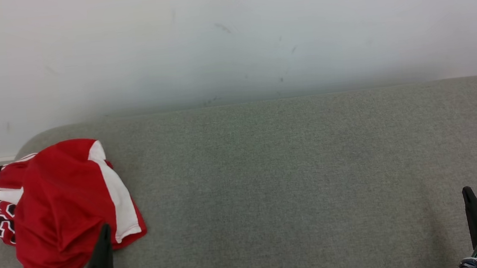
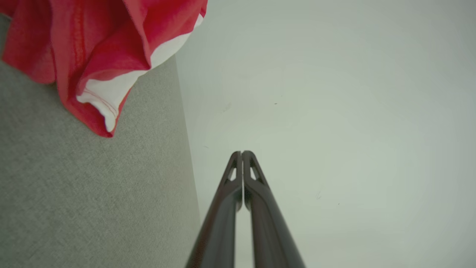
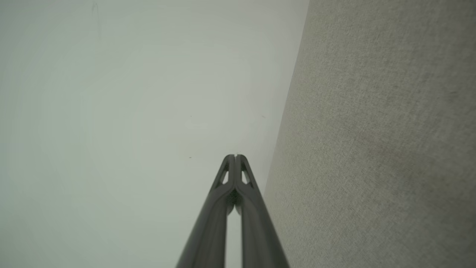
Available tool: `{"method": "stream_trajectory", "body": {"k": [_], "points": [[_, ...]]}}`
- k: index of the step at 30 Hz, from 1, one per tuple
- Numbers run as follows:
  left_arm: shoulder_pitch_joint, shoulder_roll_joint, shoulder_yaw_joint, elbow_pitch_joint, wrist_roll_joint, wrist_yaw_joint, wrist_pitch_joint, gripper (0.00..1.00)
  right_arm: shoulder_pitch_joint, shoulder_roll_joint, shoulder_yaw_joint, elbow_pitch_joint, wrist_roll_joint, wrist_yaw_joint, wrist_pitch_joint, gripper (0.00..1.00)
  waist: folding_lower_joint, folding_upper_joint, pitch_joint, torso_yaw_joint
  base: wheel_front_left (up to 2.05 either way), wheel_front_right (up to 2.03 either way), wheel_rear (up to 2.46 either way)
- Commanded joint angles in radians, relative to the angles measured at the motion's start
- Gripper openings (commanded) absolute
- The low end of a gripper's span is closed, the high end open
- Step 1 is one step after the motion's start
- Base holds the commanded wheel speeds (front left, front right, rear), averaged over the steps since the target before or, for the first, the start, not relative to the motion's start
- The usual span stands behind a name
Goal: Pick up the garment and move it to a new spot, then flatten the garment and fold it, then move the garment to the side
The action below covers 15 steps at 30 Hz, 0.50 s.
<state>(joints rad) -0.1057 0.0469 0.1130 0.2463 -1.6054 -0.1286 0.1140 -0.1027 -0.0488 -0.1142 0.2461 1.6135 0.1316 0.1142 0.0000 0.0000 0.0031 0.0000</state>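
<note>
The garment (image 1: 64, 207), a red jersey with white panels, lay crumpled in a heap at about eight o'clock on the grey padded top (image 1: 290, 168), close to its rounded corner. By my reckoning nothing of the job was done: the heap was not lifted, spread or folded, so every step remained. My left gripper (image 1: 106, 230) stood at seven o'clock, near the heap, fingers pressed together on nothing. My right gripper (image 1: 467, 194) stood at five o'clock, well apart from the cloth, likewise clenched and empty. I counted one garment, one padded top, two grippers, and one pale wall (image 1: 229, 34) at twelve.
</note>
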Motion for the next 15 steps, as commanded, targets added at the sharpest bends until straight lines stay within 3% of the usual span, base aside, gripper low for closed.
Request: {"method": "stream_trajectory", "body": {"k": [1, 10, 11, 15], "points": [[-0.007, 0.007, 0.002, -0.003, -0.014, -0.004, 0.003, 0.00, -0.012, -0.002, -0.002, -0.003, -0.001, -0.002, 0.002, 0.00, 0.0000, 0.0000, 0.000, 0.000, 0.00, 0.00, 0.00], [-0.007, 0.007, 0.002, -0.003, -0.014, -0.004, 0.003, 0.00, -0.012, -0.002, -0.002, -0.003, -0.001, -0.002, 0.002, 0.00, 0.0000, 0.0000, 0.000, 0.000, 0.00, 0.00, 0.00], [0.000, 0.000, 0.000, 0.000, 0.000, 0.000, 0.000, 1.00, 0.000, 0.000, 0.000, 0.000, 0.000, 0.000, 0.000, 1.00, 0.0000, 0.0000, 0.000, 0.000, 0.00, 0.00, 0.00], [0.018, -0.007, -0.005, 0.020, 0.002, 0.003, -0.006, 1.00, 0.018, 0.008, 0.008, 0.018, 0.000, 0.000, -0.004, 1.00, 0.0000, 0.0000, 0.000, 0.000, 0.00, 0.00, 0.00]]}}
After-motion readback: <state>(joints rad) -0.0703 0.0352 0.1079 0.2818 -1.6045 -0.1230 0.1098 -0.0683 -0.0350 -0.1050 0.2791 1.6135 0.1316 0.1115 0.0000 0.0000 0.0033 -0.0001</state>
